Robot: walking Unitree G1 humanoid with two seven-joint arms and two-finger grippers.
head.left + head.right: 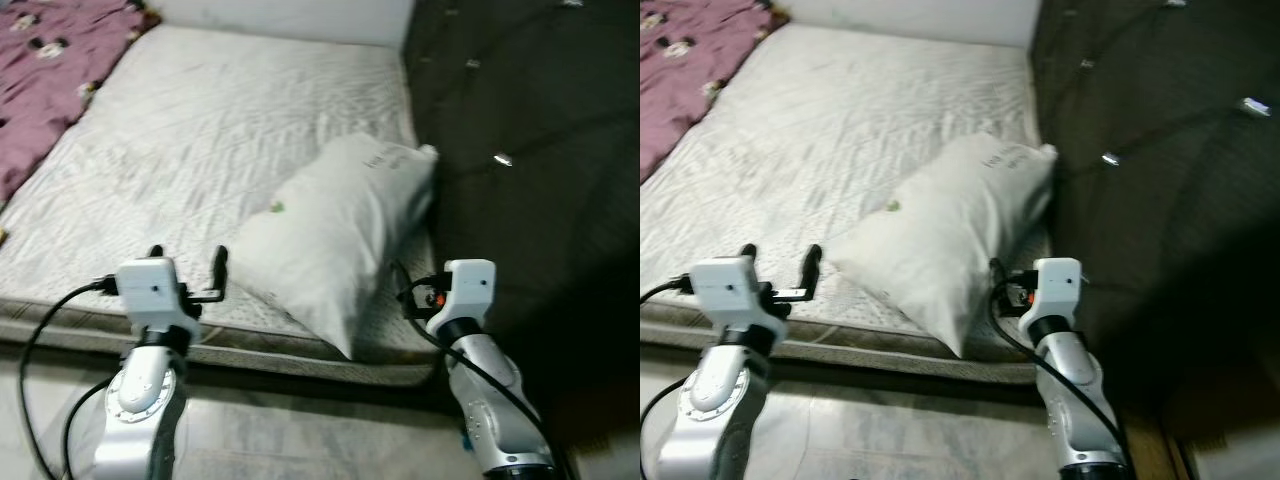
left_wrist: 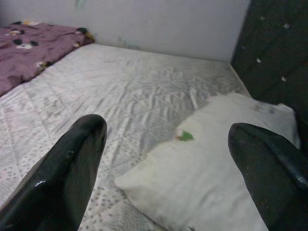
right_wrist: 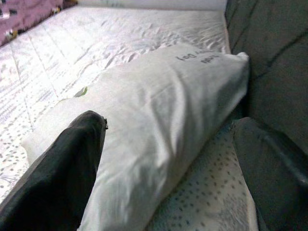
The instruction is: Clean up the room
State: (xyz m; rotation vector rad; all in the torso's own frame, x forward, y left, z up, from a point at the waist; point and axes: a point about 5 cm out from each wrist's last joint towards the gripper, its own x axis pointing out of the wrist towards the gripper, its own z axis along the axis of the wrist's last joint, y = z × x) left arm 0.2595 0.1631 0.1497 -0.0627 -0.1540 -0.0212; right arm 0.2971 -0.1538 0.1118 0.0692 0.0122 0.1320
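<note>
A white pillow [image 1: 335, 232] lies slanted on the bare quilted mattress [image 1: 200, 130], with its far corner against the dark headboard. My left gripper [image 1: 188, 252] is open above the mattress's near edge, just left of the pillow's near end; in the left wrist view the left gripper [image 2: 166, 125] has the pillow [image 2: 216, 163] ahead of it. My right gripper [image 3: 168, 120] is open at the pillow's [image 3: 159, 110] near right corner. One of its fingers [image 3: 67, 168] is in front of the pillow, the other beside the headboard.
A dark tufted headboard [image 1: 530, 130] runs along the right side of the bed. A purple patterned blanket [image 1: 50, 70] is bunched at the far left of the mattress. A white wall [image 2: 159, 24] stands behind the bed. Pale floor [image 1: 280, 430] lies below the near edge.
</note>
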